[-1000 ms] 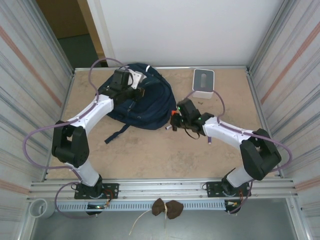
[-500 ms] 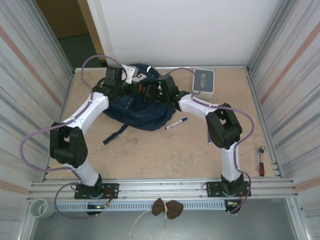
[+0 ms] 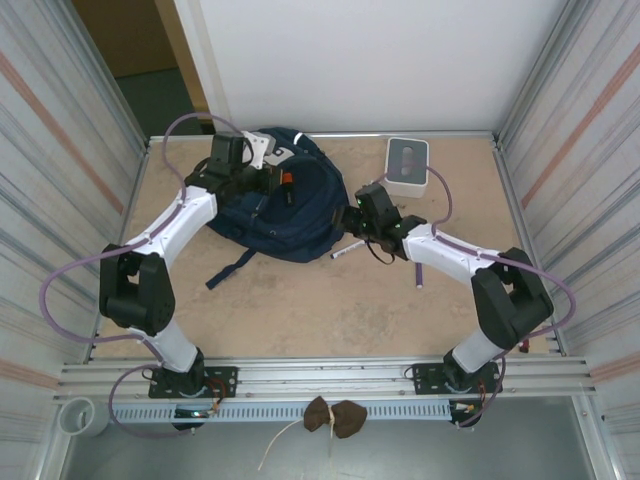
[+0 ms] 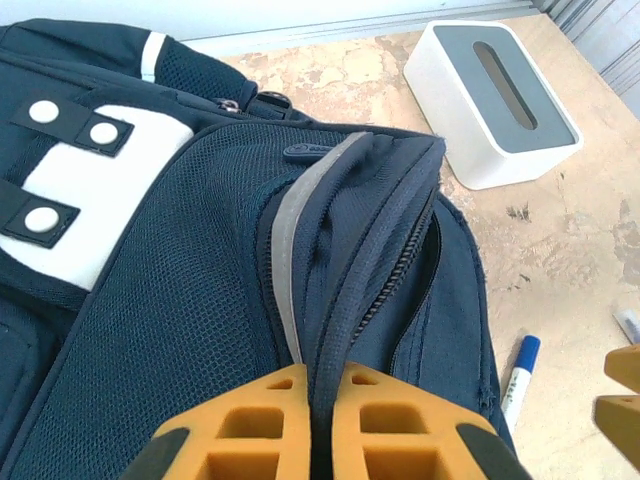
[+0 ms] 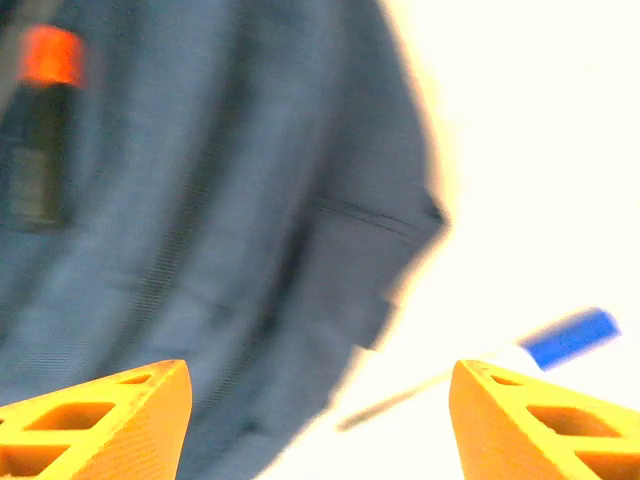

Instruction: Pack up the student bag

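Mostly navy, the student bag shows white patches and grey stripe.

I see bare desk open from 4 to 8 o'clock. The student bag blocks 11 to 12, the white box blocks 1, and a marker lies near centre.

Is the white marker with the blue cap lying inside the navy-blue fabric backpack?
No, the marker lies on the tan tabletop just beside the backpack.
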### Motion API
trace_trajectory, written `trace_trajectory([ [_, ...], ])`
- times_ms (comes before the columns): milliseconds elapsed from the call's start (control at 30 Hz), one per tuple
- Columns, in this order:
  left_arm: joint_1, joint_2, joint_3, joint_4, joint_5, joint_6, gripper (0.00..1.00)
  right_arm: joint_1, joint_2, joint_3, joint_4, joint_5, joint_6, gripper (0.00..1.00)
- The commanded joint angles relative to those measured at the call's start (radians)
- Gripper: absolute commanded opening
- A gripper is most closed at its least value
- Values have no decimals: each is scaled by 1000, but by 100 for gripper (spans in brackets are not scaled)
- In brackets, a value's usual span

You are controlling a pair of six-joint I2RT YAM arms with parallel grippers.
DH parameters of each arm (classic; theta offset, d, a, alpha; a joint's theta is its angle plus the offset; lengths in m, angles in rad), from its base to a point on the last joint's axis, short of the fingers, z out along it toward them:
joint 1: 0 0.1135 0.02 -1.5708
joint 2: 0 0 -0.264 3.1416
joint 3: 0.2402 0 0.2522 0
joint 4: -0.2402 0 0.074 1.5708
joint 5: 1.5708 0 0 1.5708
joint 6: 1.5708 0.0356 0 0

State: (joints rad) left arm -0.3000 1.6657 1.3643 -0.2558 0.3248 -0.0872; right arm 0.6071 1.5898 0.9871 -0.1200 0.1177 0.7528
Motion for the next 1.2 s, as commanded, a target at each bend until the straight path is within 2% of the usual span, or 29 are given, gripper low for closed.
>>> trace_trajectory([
  [0, 4, -65, 0, 99, 40, -17, 0, 3, 46, -28, -73, 178, -22, 72],
  [267, 1, -67, -11, 93, 42, -5, 0, 23, 272, 95, -75, 224, -20, 73],
  [367, -1, -68, -17, 91, 39, 5, 0, 22, 289, 78, -69, 229, -4, 71],
  [433, -1, -68, -20, 89, 32, 10, 0, 20, 270, 51, -68, 232, 1, 65],
  [533, -3, -66, -23, 89, 25, 15, 0, 10, 229, -2, -69, 222, -4, 52],
  [700, -4, -68, -34, 90, 19, 24, 0, -6, 163, -86, -76, 215, -14, 20],
  [800, -5, -69, -42, 90, 15, 27, 0, -24, 126, -118, -75, 214, -22, 8],
  [933, -6, -77, -47, 88, 20, 17, 0, -33, 64, -113, -41, 144, -31, 0],
  [1067, -6, -97, -53, 109, 50, -10, 0, -33, -14, -73, 83, -23, 11, 0],
  [1167, -7, -104, -47, 117, 63, -25, 0, -18, 9, 27, 150, -115, 54, 1],
])
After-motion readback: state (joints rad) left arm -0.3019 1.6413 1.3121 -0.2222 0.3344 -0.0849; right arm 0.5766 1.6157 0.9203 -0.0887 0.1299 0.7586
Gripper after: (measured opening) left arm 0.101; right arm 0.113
